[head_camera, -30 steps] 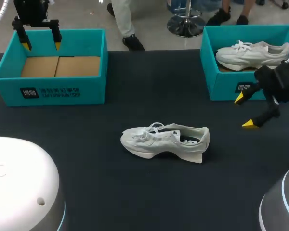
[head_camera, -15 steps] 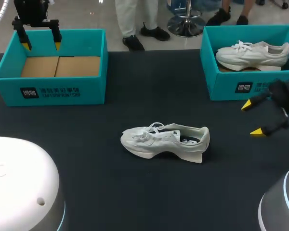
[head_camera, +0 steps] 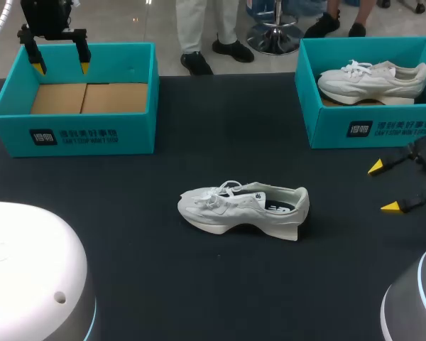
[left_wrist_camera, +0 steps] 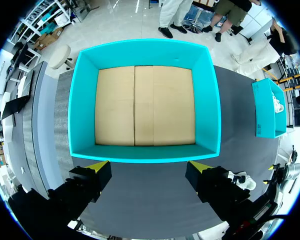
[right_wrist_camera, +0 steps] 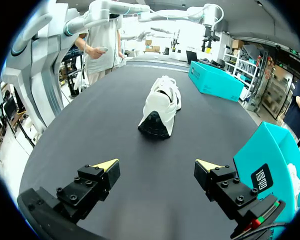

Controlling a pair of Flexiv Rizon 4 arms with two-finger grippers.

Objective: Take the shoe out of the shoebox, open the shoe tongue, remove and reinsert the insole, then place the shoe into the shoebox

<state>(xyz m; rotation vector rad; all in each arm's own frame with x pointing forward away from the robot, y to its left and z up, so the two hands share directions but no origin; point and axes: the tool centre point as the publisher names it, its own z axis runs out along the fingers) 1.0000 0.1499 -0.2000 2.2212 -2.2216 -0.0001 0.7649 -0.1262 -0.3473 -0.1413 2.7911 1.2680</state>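
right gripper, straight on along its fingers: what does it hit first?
Probably the shoe lying in the middle of the table, heel end first. The open right gripper points at it with nothing between. Its height is hard to judge, so it might skim over.

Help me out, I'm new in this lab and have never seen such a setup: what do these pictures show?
It is a robot with two arms at a dark table. One picture looks down from above and behind; the two round ones come from cameras on each wrist. Each arm ends in a two-finger gripper with yellow tips. The left gripper hangs open over the left shoebox, which shows only its cardboard floor. The right gripper is open too, near the table's right edge, holding nothing. A white shoe lies on the table between the boxes; a second shoe sits in the right shoebox.
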